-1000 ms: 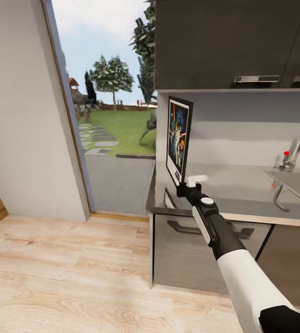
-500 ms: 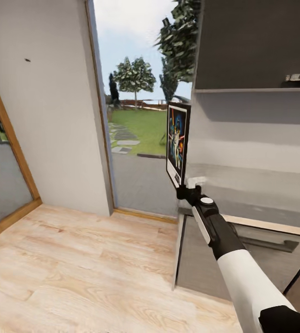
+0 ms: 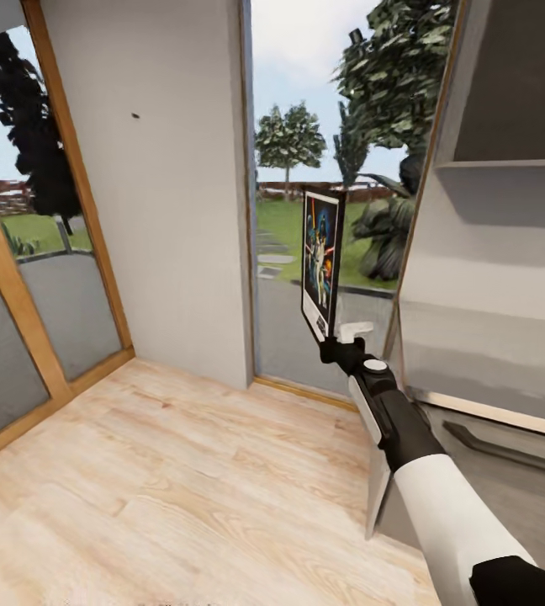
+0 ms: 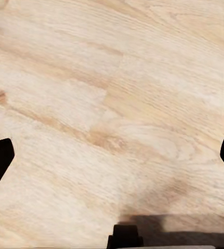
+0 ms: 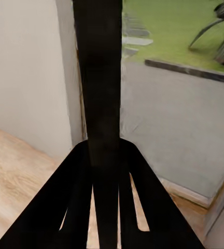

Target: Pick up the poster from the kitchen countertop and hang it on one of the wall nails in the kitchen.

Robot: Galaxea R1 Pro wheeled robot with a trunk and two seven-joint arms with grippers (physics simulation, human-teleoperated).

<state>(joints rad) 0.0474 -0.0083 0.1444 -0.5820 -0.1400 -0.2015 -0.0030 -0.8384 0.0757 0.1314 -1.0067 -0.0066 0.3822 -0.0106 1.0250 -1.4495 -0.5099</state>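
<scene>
One upright black-framed poster (image 3: 321, 263), right tool (image 3: 336, 343) gripping

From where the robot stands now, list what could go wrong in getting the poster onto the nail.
1. The right end effector pinches the poster only at its bottom edge, so the tall frame could tilt or slip during a swing.
2. The wall nail is a tiny peg high on the pale wall; the hanging point could easily miss it.
3. The poster is edge-on to that wall and must be turned, perhaps clipping the door frame.

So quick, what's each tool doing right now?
Left tool: open, holding nothing, over the wooden floor.
Right tool: closed on the poster.
</scene>
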